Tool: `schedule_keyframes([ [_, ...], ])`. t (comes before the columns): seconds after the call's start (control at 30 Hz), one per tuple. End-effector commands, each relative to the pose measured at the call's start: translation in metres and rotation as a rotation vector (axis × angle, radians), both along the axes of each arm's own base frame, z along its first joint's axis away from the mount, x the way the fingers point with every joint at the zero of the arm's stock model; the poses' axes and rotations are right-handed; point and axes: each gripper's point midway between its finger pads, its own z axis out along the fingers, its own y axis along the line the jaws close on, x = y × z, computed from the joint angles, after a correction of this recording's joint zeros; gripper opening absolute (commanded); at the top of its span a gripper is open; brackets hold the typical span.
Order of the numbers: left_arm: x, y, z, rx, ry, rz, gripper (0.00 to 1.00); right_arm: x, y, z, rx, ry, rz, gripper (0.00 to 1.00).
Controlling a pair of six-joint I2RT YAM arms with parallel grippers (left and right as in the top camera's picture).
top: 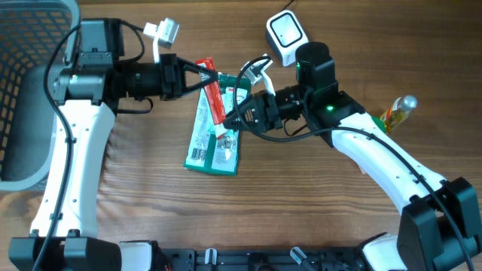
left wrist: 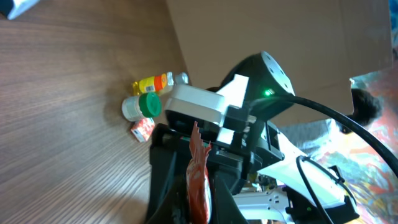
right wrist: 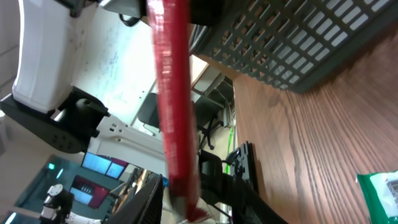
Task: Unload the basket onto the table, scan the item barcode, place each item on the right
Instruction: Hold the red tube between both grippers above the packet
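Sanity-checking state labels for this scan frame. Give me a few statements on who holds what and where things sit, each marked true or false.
1. The left gripper is shut on the red packet. True.
2. The green packets lie in the basket. False: they lie on the table, beneath the red packet.
3. Neither gripper holds the white scanner. True.
4. The basket is on the robot's right. False: it is on its left.
5. A bottle lies on the table on the right arm's side. True.
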Motion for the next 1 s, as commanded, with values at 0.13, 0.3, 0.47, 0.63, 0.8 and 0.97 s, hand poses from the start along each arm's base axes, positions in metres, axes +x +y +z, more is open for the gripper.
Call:
schedule_keyframes([
  [0.13, 0.0, 0.002, 0.007, -0.02, -0.008, -0.002, 0.04, 0.005, 0.017, 0.004, -0.026, 0.004, -0.065, 0.36],
  [0.3, 0.004, 0.011, 0.007, -0.02, -0.008, 0.024, 0.04, 0.003, 0.02, 0.004, -0.028, 0.0, -0.063, 0.21],
  [0.47, 0.009, 0.024, 0.006, -0.02, 0.004, 0.064, 0.04, 0.004, 0.021, 0.004, -0.026, -0.006, -0.067, 0.25],
  [0.63, 0.008, 0.024, 0.005, -0.021, 0.011, 0.065, 0.04, 0.006, 0.021, 0.007, -0.012, -0.031, -0.071, 0.31],
  [0.8, 0.007, 0.023, 0.008, -0.034, 0.01, 0.055, 0.04, 0.006, 0.026, 0.004, -0.022, -0.034, -0.084, 0.36],
  [0.97, 0.001, 0.021, 0.015, -0.078, 0.01, 0.024, 0.04, 0.008, 0.03, 0.004, -0.019, -0.07, -0.101, 0.36],
])
